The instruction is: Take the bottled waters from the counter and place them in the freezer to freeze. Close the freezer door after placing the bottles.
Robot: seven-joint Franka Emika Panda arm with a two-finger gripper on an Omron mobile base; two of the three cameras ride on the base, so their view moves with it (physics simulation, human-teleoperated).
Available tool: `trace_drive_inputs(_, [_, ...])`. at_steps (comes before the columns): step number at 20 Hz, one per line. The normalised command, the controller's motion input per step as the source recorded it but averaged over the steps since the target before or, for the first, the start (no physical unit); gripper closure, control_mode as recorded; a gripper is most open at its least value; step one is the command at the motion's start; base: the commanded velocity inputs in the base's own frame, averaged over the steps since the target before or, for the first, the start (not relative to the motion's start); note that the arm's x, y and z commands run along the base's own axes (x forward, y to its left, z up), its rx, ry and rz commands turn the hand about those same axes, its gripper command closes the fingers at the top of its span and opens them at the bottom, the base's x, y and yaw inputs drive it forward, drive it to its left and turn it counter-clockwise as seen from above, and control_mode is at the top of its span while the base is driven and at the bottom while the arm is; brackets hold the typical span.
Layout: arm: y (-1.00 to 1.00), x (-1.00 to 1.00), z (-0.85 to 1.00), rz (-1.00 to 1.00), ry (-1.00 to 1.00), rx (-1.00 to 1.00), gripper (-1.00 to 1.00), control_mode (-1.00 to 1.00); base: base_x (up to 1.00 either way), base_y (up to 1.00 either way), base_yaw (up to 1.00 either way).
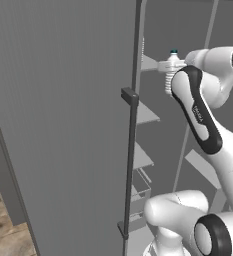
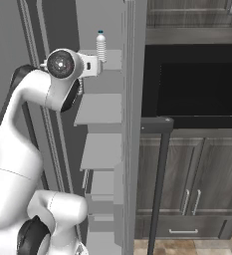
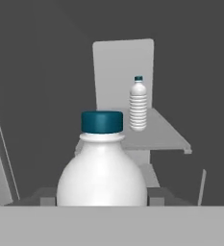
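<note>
Nearest the hand camera: a held bottle, teal cap up, shoulder and neck seen from close behind. The pincer is pinching this bottle around its body; a dark fingertip shows on either side of it, low in the hand view.

In the base views the same bottle stands upright at the end of the arm, in front of an upper freezer shelf, not yet in over it. Its base is not on that shelf yet.

A second bottle stands upright further in, on a shelf straight ahead of the hand, well apart from the held one. Judgement: one bottle is already stored; this is the placing of the other.

The freezer door stands wide open to the arm's left, its long bar handle on the near edge.

Step in hand, as judged: carrying the held bottle up towards a freezer shelf.

Next move calls for: raise the bottle and bring it in over the shelf, then lower until the base sits flat, keep it upright, then let the fingers spread and draw the hand straight back so the tips do not tip it. After that, door still to be shut; arm must clear the opening first.
</note>
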Motion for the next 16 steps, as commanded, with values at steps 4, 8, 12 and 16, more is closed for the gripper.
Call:
trace_drive_inputs(4, [0.0, 0.2, 0.33, 0.06, -0.04, 0.0, 1.0, -1.0, 0.0, 0.0, 0.0])
trace_drive_inputs(8, [0.0, 0.17, 0.34, 0.07, -0.08, 0.0, 1.0, -1.0, 0.0, 0.0, 0.0])
trace_drive_inputs(12, [0.0, 0.21, 0.26, 0.09, -0.12, 0.0, 1.0, -1.0, 0.0, 0.0, 0.0])
trace_drive_inputs(16, [0.0, 0.21, 0.02, 0.07, -0.14, 0.0, 1.0, -1.0, 0.0, 0.0, 0.0])
